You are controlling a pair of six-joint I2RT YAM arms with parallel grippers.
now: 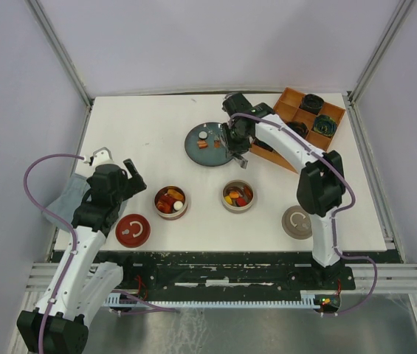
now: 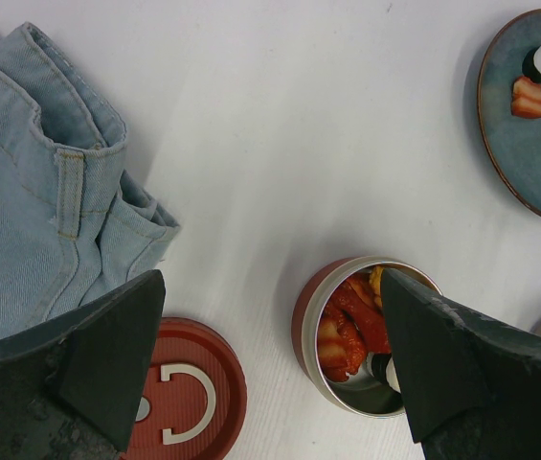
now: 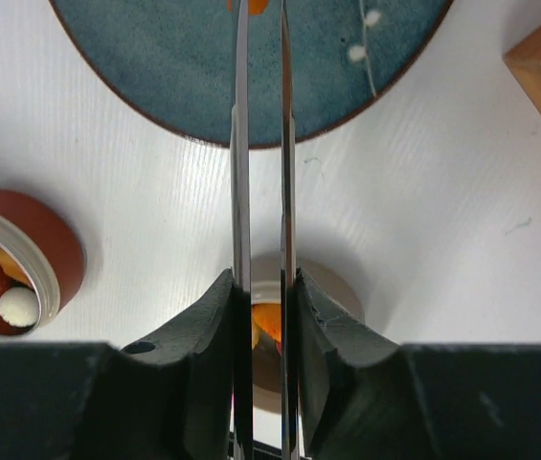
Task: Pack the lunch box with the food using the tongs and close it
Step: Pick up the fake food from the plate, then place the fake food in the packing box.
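Note:
My right gripper (image 3: 264,297) is shut on the silver tongs (image 3: 241,144), squeezing their two arms nearly parallel. The tongs reach out over the blue-grey plate (image 3: 155,77), and an orange bit of food (image 3: 259,5) shows between the arms at the frame's top edge. In the top view this gripper (image 1: 235,147) hangs at the plate's (image 1: 193,151) right rim, where white (image 1: 203,135) and orange (image 1: 203,144) food pieces lie. The lunch box shows as a red tin (image 1: 170,201) and a beige tin (image 1: 238,195), both holding food. My left gripper (image 2: 275,355) stands open, with the red tin (image 2: 308,316) below its right finger.
A red lid (image 1: 133,230) and a beige lid (image 1: 297,222) lie near the front edge. A wooden box (image 1: 289,99) with dark rosettes sits at the back right. Folded denim (image 1: 68,203) lies under the left arm.

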